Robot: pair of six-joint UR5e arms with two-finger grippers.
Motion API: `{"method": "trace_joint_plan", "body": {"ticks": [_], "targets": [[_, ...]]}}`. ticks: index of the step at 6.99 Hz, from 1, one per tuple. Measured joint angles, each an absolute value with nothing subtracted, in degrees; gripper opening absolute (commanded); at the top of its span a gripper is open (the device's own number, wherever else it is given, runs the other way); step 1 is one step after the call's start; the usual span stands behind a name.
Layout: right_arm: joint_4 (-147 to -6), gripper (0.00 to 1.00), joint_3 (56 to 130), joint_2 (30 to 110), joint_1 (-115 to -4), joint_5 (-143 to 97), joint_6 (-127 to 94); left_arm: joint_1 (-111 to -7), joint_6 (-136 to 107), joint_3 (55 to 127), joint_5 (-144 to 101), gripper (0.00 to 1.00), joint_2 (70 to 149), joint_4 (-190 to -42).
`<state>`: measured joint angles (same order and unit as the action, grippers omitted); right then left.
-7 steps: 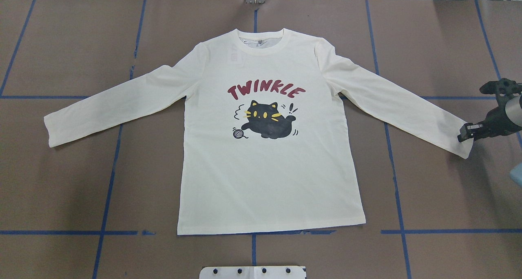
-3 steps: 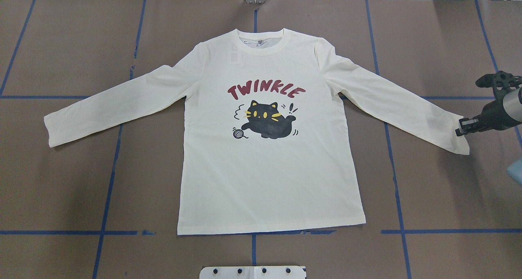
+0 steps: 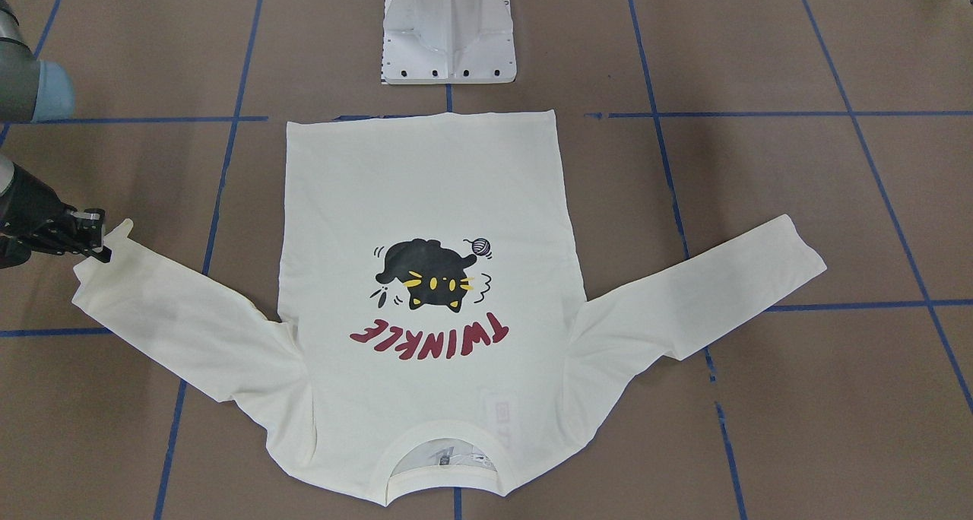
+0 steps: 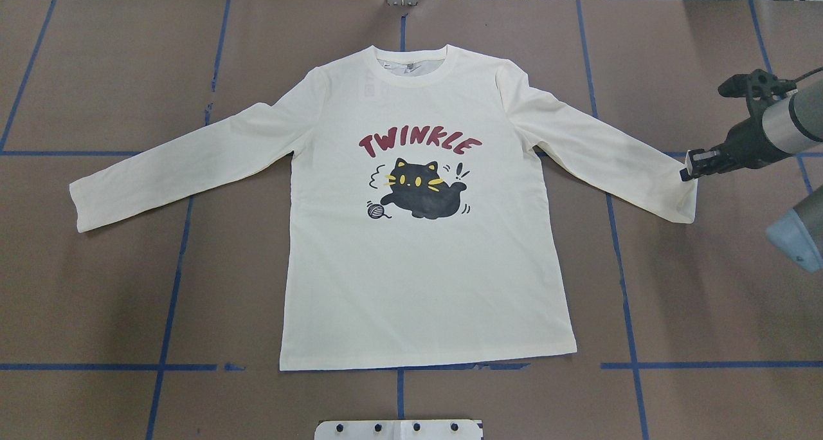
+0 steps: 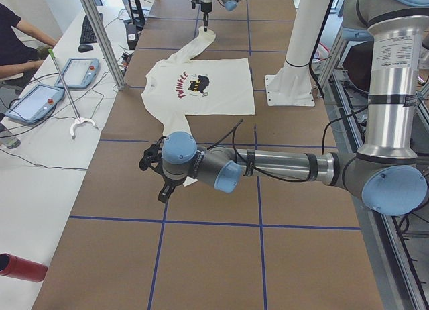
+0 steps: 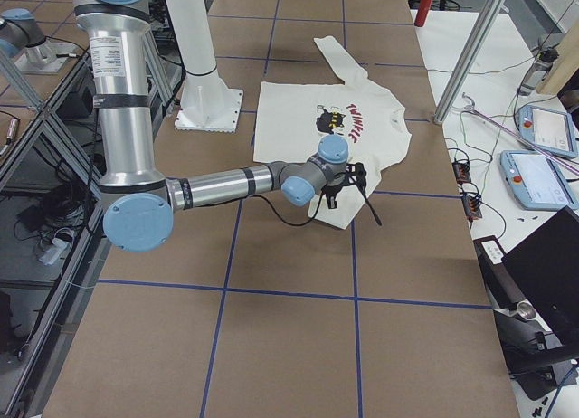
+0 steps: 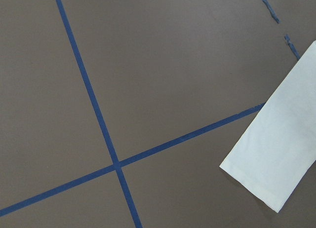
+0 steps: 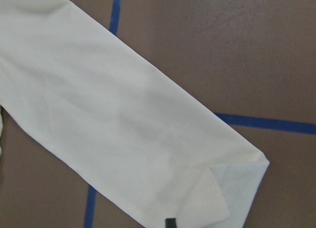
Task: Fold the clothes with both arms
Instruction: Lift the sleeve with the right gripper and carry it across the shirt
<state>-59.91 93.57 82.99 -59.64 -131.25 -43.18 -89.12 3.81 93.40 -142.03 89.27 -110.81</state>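
Your bench [image 4: 96, 298] carries the cream T-shirt [image 4: 418, 285] spread flat, print up. Its right sleeve [image 4: 598, 150] is the step in hand: the right gripper [image 4: 691, 168] is clamped on the cuff corner [image 8: 232, 188], lifted off the bench. Carry it low and taut across the print so the sleeve lands untwisted. The left gripper [image 5: 159, 182] hovers near the other cuff [image 7: 261, 173]; I cannot tell if it's open.

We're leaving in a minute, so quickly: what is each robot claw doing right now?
Left gripper: empty, hovering above the bench; whether it's open cannot be told, as only a side view shows it.
Right gripper: closed on the T-shirt, at a cuff.
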Motion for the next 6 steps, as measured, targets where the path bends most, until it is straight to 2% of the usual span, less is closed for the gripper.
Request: {"method": "trace_joint_plan", "body": {"ticks": [2, 6], "targets": [[-61.1, 0.0, 88.5, 70.4, -60.2, -131.8, -53.8, -89.1, 3.7, 93.0, -142.0, 1.0, 89.7, -110.8], [-61.0, 0.0, 74.9, 40.4, -58.7, -133.2, -67.8, -89.1, 3.8, 91.7, -142.0, 1.0, 89.8, -110.7]]}}
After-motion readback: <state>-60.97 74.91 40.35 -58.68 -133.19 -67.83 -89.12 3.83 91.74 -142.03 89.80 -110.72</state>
